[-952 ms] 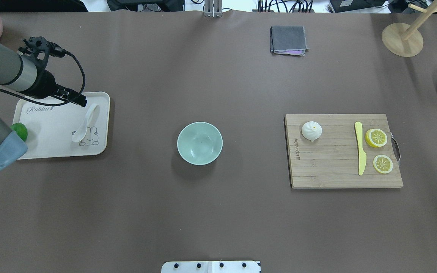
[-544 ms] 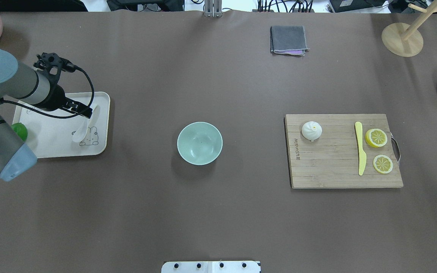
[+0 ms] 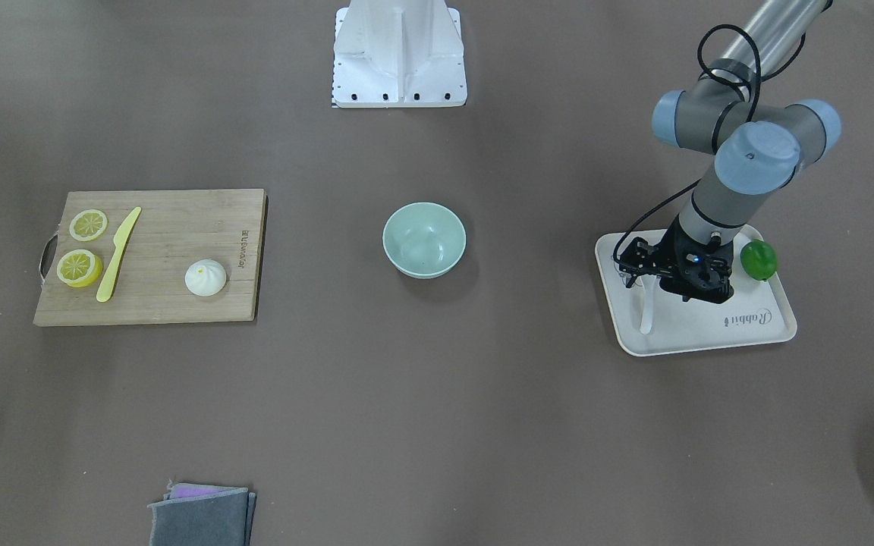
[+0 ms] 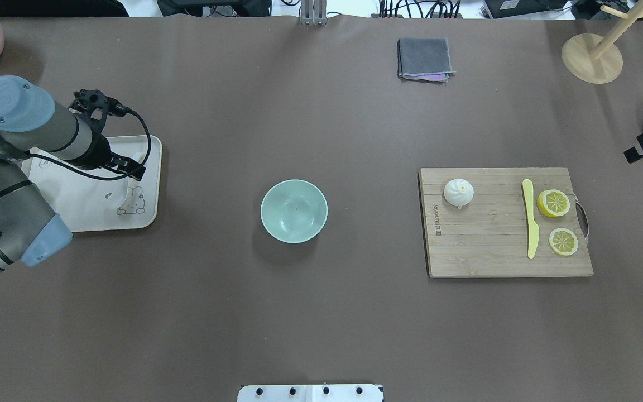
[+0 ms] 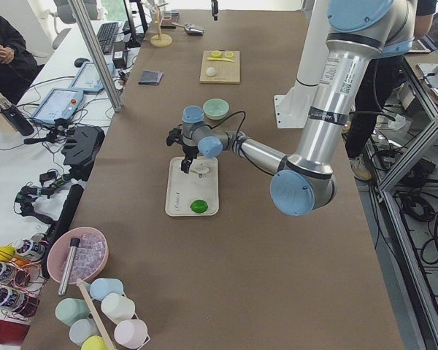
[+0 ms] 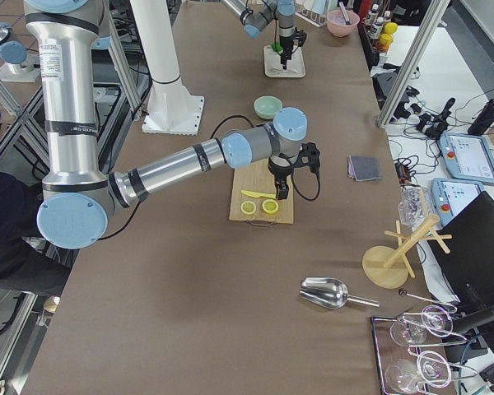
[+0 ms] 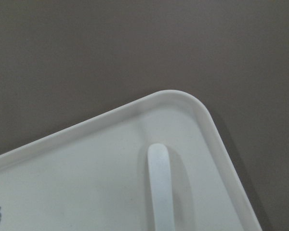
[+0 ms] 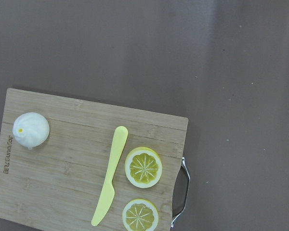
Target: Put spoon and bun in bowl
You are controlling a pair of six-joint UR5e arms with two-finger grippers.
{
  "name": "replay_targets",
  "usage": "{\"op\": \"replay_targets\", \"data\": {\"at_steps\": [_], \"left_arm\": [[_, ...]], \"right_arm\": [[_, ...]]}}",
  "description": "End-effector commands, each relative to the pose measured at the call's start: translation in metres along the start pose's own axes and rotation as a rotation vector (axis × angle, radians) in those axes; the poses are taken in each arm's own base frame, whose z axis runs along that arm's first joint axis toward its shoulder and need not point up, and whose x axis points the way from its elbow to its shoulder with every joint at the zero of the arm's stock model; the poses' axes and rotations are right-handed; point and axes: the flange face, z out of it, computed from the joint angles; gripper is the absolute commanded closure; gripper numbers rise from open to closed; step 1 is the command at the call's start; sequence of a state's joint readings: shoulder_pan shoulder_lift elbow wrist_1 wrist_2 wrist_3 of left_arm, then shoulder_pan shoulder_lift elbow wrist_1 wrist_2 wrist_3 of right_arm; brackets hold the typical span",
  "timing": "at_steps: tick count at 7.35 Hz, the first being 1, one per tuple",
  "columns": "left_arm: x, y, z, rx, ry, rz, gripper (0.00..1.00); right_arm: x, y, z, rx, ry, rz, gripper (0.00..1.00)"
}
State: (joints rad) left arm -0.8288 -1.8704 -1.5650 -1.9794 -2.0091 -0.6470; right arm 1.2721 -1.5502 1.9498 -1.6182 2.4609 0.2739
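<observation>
In the last 1 second the left arm (image 4: 31, 139) has dropped lower toward the tray (image 4: 76, 226), carrying the left jaws over the handle of the spoon (image 3: 646, 312). The right arm (image 6: 189, 164) has meanwhile edged into the overhead view from the right. The spoon lies flat on the tray, handle end near a corner, and does not look lifted. No view shows whether the left jaws are open or clamped, but they do not yet hold the handle. The right jaws hang high over the board (image 4: 494, 257), their spread likewise impossible to tell. The bun (image 4: 458, 192) sits untouched on the board's bowl-side end. The bowl (image 4: 293, 211) stands empty mid-tabletop, well apart from both items. By this evidence 0 of 2 items are delivered. The spoon pickup appears to be the step in hand, and the bun's grasp and both transfers remain.
</observation>
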Motion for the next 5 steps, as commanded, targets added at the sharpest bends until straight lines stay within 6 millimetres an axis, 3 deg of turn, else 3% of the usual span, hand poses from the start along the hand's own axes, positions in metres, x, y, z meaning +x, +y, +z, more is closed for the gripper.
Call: {"op": "replay_targets", "data": {"at_steps": [1, 2, 5], "left_arm": [[0.001, 0.001, 0.006, -0.009, -0.002, 0.001, 0.16], [0.001, 0.002, 0.007, -0.012, -0.002, 0.003, 0.26], [0.009, -0.004, 0.014, -0.018, -0.001, 0.008, 0.34]], "right_arm": [[-0.012, -0.005, 0.006, -0.009, -0.004, -0.023, 0.0], [-0.015, -0.005, 0.008, -0.013, -0.004, -0.028, 0.0], [-0.025, -0.011, 0.011, -0.016, -0.009, -0.032, 0.0]]}}
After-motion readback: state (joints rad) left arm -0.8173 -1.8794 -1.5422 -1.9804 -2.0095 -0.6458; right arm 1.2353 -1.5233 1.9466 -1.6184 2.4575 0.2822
